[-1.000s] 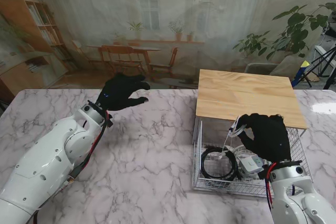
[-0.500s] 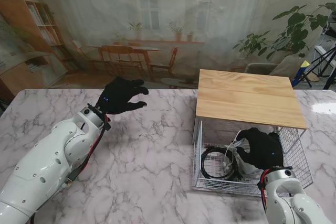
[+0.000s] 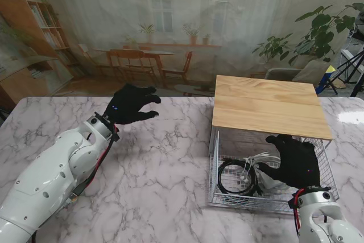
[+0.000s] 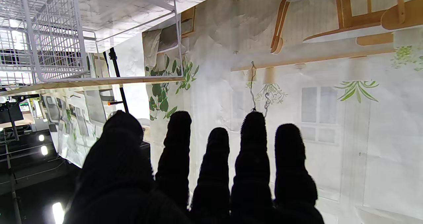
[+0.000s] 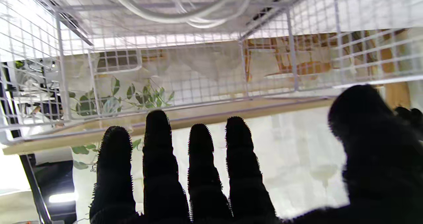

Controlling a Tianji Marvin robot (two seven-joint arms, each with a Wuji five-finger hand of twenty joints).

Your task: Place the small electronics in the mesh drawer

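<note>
Hovering over the pulled-out mesh drawer (image 3: 318, 166) at the lower right of the stand view, my right hand (image 3: 296, 160) has its fingers (image 5: 158, 158) spread and straight, holding nothing. Under it in the drawer lie a coiled black cable (image 3: 233, 176) and a tangle of white cable (image 3: 257, 162) with something pale that I cannot make out. A light wooden top (image 3: 267, 105) covers the frame behind the drawer. My left hand (image 3: 132, 104) is raised at the upper left centre, well apart from the drawer, its fingers (image 4: 252, 158) extended and slightly parted, empty. Both arms rest over a white marble table (image 3: 165, 163) with grey veins. Behind it hangs a printed backdrop (image 3: 170, 21) of a café with chairs, shelves and potted plants.
</note>
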